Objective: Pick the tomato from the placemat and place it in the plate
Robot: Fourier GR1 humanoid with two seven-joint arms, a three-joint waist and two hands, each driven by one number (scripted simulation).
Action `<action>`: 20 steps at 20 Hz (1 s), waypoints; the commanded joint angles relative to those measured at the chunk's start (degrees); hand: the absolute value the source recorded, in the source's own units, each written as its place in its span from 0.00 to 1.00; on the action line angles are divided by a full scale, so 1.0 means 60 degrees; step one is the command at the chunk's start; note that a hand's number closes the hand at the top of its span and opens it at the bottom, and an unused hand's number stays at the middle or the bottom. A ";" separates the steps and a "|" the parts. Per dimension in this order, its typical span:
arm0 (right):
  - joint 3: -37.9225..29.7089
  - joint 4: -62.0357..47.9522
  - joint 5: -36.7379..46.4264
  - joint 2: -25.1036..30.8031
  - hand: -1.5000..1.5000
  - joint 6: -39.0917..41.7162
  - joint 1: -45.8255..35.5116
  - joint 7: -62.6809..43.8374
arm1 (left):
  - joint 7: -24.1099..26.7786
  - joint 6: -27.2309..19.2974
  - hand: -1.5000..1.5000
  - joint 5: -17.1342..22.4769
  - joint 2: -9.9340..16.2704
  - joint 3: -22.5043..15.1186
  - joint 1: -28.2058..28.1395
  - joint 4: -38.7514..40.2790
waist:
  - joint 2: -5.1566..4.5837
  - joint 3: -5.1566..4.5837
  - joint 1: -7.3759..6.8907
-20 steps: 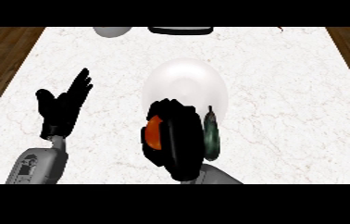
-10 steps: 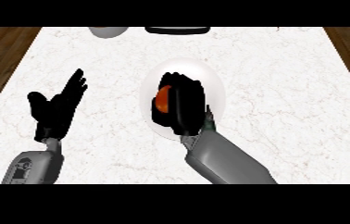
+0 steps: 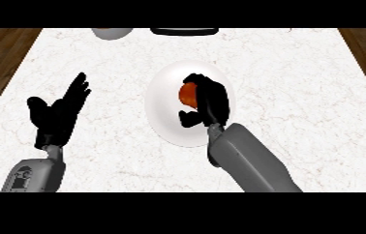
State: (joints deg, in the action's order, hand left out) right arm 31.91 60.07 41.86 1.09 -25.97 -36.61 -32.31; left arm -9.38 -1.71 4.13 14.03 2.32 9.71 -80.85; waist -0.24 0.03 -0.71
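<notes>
The white plate (image 3: 166, 113) lies near the middle of the marble counter. My right hand (image 3: 210, 104) is over the plate, curled round the red-orange tomato (image 3: 188, 95), which shows at the hand's left side. The right part of the tomato is hidden by the fingers. I cannot tell whether the tomato touches the plate. My left hand (image 3: 58, 113) rests open at the left, fingers up, apart from the plate. No placemat shows in the head view.
A grey bowl (image 3: 112, 33) sits at the counter's far edge, left of centre. A flat black object (image 3: 184, 31) lies beside it at the far edge. Brown wooden floor (image 3: 13, 44) shows past the counter's left and right sides.
My right hand carried the tomato away from me, from the plate's near edge to over its middle. A dark green thing beside the hand is gone from view. The left hand has barely moved.
</notes>
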 commanded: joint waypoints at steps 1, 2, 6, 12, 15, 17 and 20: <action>-0.0672 -0.0957 -0.0912 -0.0172 0.00 0.0350 -0.0474 0.1714 | 0.0251 0.0176 0.50 -0.0036 0.0102 0.0230 0.0222 0.0509 | 0.0001 -0.0003 0.0016; -0.0875 -0.1403 -0.1118 -0.0174 0.00 -0.0330 -0.0357 0.2723 | 0.0338 -0.0078 0.50 -0.0289 -0.0301 -0.0141 0.0343 0.0644 | -0.0031 0.0000 -0.0008; -0.0504 0.0568 -0.0539 0.0050 0.00 -0.0880 0.0488 0.3063 | -0.0262 -0.0163 0.50 -0.0239 -0.0252 -0.0132 -0.0063 -0.0255 | 0.0065 0.0002 0.0109; -0.0635 0.2613 -0.2674 -0.0178 0.00 -0.0953 0.0364 0.4052 | 0.0276 0.0057 0.50 -0.0173 -0.0143 0.0102 0.0090 0.0359 | 0.0039 0.0000 0.0107; -0.0855 0.3380 -0.3380 -0.0180 0.00 -0.0875 0.0823 0.3233 | 0.0187 0.0282 0.50 -0.0021 0.0098 0.0292 -0.0100 0.0142 | 0.0058 -0.0002 0.0112; -0.1178 0.3659 -0.4561 -0.0180 0.00 -0.0321 0.1114 0.3071 | -0.0016 0.0302 0.50 0.0092 0.0018 0.0213 -0.0424 -0.0348 | 0.0066 0.0005 0.0069; -0.1270 0.4255 -0.5462 -0.0160 0.00 0.0539 0.2154 0.3564 | 0.0595 0.0390 0.50 0.0017 -0.0019 0.0326 -0.0302 0.0405 | 0.0043 -0.0001 0.0185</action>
State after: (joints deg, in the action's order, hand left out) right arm 25.07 80.86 15.88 0.35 -26.79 -29.65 -12.05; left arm -8.15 -0.50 3.79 13.83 3.67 9.05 -79.73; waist 0.05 0.03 0.07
